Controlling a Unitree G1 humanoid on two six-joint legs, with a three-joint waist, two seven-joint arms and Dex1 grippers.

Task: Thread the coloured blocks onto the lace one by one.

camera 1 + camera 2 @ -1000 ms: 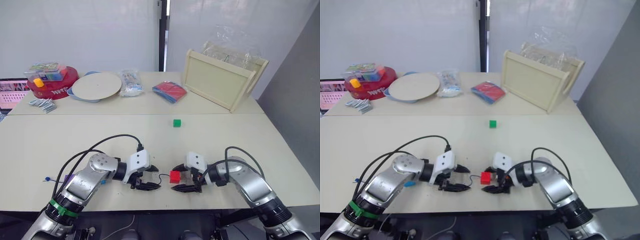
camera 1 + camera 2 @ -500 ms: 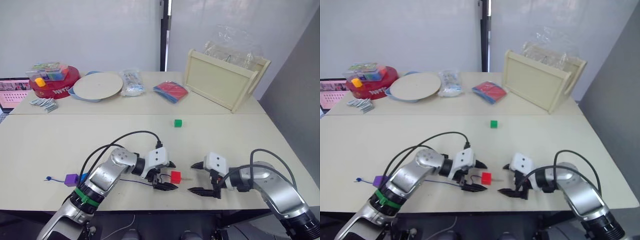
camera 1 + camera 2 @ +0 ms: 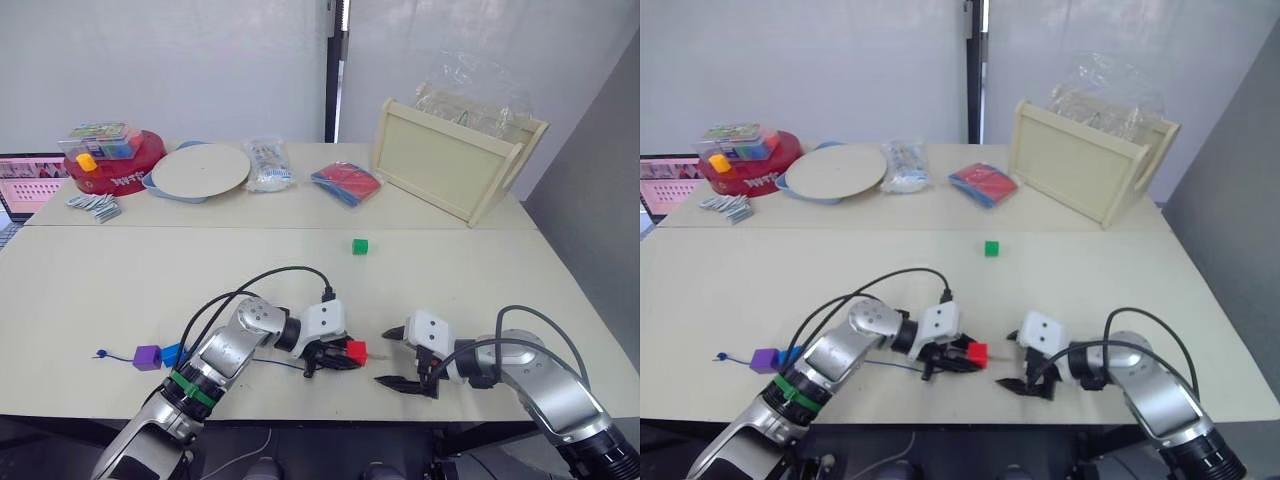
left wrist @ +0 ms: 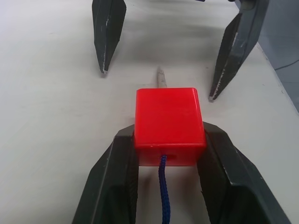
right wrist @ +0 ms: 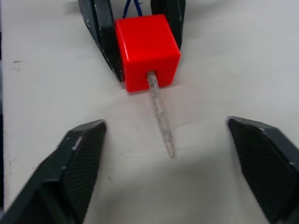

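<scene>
My left gripper (image 4: 169, 140) was clamped on the red block (image 4: 169, 119), the lace (image 4: 164, 191) running through it near the table's (image 3: 100, 290) front edge. Its pale tip (image 5: 160, 114) lay on bare tabletop between my right gripper's (image 5: 175, 163) wide-spread fingers.

A second ago my right gripper (image 5: 170, 140) was the one open around the red block (image 4: 169, 119) — now its fingers stand spread, backed off toward the robot's right, apart from the block. My left gripper (image 3: 335, 358) has moved in across the table (image 3: 300, 270) and closed on the block instead. The lace (image 4: 164, 196) now runs through it — its pale tip (image 5: 160, 113) pokes out the far side toward the right gripper. The purple block (image 3: 147, 357) and blue block (image 3: 173, 354) have come out from behind my left arm.
</scene>
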